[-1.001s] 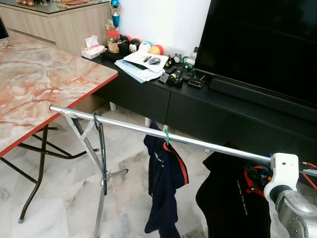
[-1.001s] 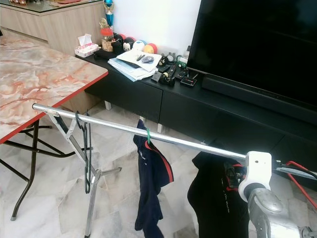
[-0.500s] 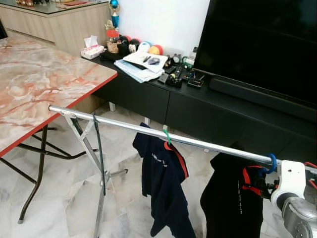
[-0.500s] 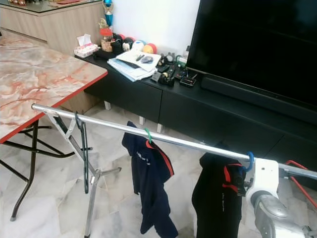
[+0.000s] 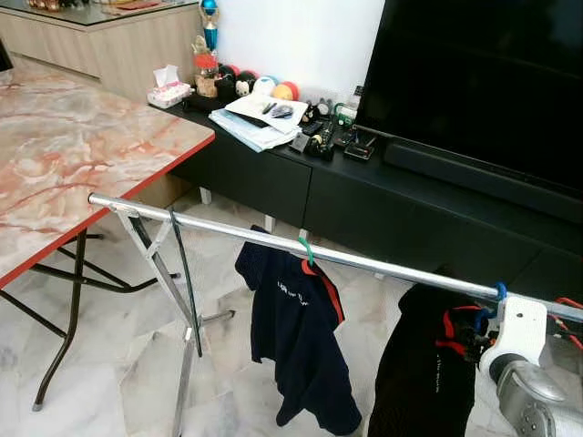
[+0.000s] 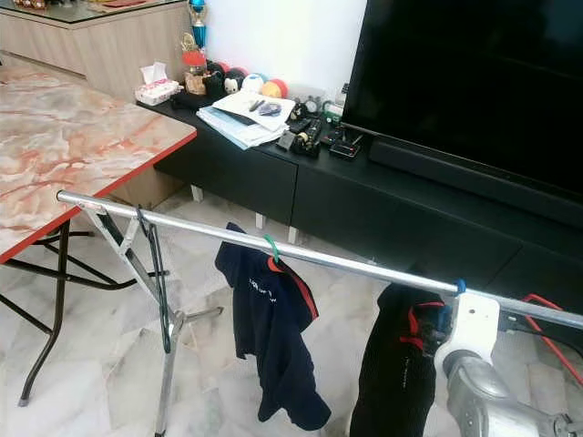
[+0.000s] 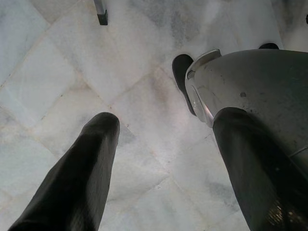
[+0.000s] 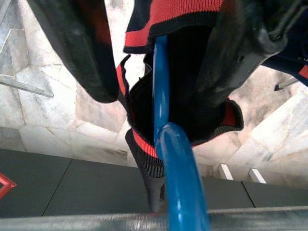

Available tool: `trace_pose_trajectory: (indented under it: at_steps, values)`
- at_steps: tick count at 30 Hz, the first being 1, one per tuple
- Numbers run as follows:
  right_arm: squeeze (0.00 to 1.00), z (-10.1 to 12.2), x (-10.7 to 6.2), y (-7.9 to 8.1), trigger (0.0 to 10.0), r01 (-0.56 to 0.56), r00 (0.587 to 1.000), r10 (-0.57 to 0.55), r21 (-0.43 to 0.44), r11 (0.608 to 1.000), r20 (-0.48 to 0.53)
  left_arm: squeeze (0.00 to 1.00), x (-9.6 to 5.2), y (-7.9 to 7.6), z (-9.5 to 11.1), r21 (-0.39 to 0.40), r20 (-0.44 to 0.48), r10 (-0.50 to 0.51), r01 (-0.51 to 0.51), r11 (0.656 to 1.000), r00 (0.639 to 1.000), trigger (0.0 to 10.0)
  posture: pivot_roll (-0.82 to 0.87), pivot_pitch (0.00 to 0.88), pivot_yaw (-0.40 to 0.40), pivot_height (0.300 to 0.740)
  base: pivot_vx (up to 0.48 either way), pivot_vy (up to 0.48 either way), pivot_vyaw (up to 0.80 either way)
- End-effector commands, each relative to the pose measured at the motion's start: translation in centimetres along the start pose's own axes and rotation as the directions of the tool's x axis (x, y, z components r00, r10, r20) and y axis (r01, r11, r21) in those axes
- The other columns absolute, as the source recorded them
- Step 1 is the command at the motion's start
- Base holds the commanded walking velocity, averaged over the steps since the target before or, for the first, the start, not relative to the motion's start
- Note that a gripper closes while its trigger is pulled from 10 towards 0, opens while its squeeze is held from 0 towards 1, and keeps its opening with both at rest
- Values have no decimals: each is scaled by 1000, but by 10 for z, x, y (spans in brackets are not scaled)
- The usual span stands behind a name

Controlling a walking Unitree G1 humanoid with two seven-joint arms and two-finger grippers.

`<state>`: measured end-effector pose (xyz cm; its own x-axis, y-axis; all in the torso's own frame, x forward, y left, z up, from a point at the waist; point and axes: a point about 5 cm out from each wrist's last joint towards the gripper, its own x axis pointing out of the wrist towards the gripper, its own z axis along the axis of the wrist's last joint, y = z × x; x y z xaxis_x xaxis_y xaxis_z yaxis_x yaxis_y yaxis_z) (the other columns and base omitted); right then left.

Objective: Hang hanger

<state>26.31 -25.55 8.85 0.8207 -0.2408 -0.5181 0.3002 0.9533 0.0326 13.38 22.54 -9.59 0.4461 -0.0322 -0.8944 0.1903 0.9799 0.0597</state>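
Observation:
A blue hanger (image 8: 178, 163) carrying a black shirt with red trim (image 5: 426, 364) has its hook (image 5: 500, 291) over the silver rail (image 5: 219, 228) near the rail's right end. My right gripper (image 8: 156, 94) sits just below the rail. Its fingers (image 8: 82, 53) stand open on either side of the hanger's neck, with a gap on both sides. A navy shirt (image 5: 299, 337) hangs from a green hanger (image 5: 306, 251) mid-rail, swung to the left. An empty black hanger (image 5: 188, 291) hangs near the rail's left end. My left gripper (image 7: 161, 125) hangs open over the floor.
A marble-topped folding table (image 5: 64, 155) stands at the left, close to the rail's end and the rack's legs (image 5: 182, 382). Behind the rail runs a low black TV cabinet (image 5: 383, 196) with a large TV (image 5: 492, 82), papers and small items. My foot (image 7: 182, 72) stands on the marble floor.
The blue hook has come down onto the rail, then my right wrist dropped a little. Both shirts swung, the navy one to the left.

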Motion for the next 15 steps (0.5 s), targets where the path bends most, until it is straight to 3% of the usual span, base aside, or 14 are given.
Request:
trace_pose_trajectory:
  at_steps: [1,5,7,10,11,12,15]
  values:
    - [0,4,-3,-4,10000,33,999,-33,12,999,25,0,0,-11,-14,10,-61,-44,44,999,997,10000,-9,71,-70,740,0,0,0]
    - [0,4,-5,-3,10000,47,999,-48,24,999,26,0,0,-11,-14,12,-60,-45,46,999,997,10000,-12,71,-71,740,0,0,0]
    - [0,4,-6,-1,0,39,999,-39,34,999,27,0,0,-11,-14,12,-60,-45,46,999,997,10000,-10,69,-71,740,0,0,0]
    - [0,3,-5,3,0,29,999,-30,32,999,23,0,0,-11,-13,12,-59,-45,46,999,997,10000,-10,69,-71,740,0,0,0]
    - [0,3,-5,4,4000,29,999,-30,31,999,21,0,0,-11,-13,12,-59,-44,45,999,997,10000,-9,69,-72,740,0,0,0]
    - [0,3,-5,4,10000,31,999,-31,31,999,19,0,0,-11,-13,12,-59,-44,44,999,997,10000,-6,68,-72,740,0,0,0]
    - [0,2,-5,5,10000,31,999,-31,31,999,13,0,0,-11,-14,13,-59,-43,44,999,997,10000,-7,68,-72,740,0,0,0]
